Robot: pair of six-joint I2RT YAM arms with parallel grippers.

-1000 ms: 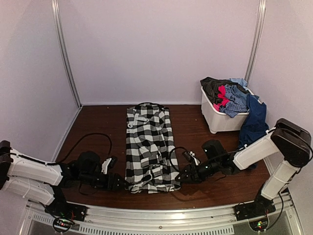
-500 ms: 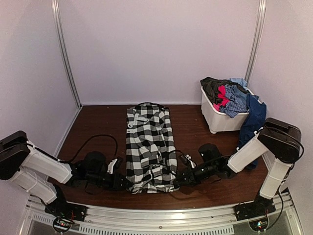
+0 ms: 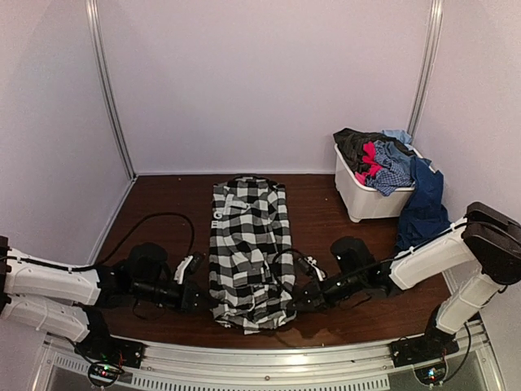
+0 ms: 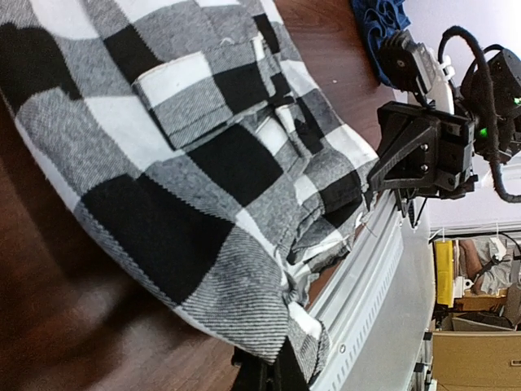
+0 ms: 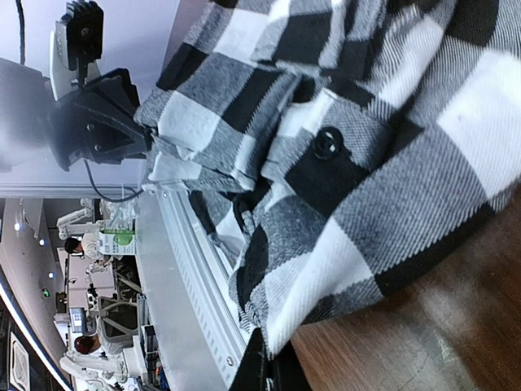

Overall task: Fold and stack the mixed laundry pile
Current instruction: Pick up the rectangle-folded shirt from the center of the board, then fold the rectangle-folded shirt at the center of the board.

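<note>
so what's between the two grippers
The near hem of the black-and-white checked shirt fills the whole gap. The left gripper and right gripper are each shut on one of its near corners. The top view shows this best.

Black-and-white checked shirt fills the view, rumpled on the brown table, a pocket flap near its upper part. At the shirt's lower edge, the left gripper is pinched tight on the hem. Across the shirt, at its far corner, the right gripper bites the fabric too. Just beyond that corner runs a metal rail. Above the shirt's right side lies navy blue cloth.
</note>
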